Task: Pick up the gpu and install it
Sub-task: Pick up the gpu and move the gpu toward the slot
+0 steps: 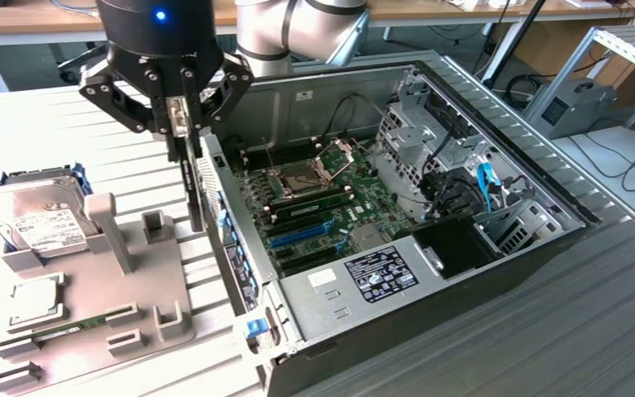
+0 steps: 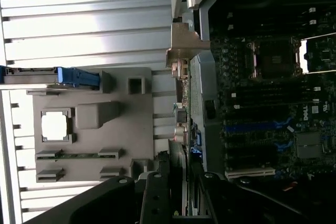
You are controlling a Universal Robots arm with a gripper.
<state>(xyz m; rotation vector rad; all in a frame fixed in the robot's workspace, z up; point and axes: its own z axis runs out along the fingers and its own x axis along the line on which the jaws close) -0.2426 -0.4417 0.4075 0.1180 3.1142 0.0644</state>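
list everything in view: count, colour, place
slim black gpu card with silver bracket: 1, black, upright in jaws beside case
open metal computer case: 1, black-silver, exterior view's right
green motherboard: 1, green, inside case
silver hard drive: 1, silver, tray's far end
grey plastic holder tray: 1, grey, exterior view's left
thin green RAM stick: 1, green, tray's near slot
square processor chip: 1, silver, on tray
jaws: 1 pair, black, shut on gpu card

Exterior view angles down; wrist view (nearer) seemingly plumb; both share motherboard point(image 1: 337, 203) point(image 2: 262, 114).
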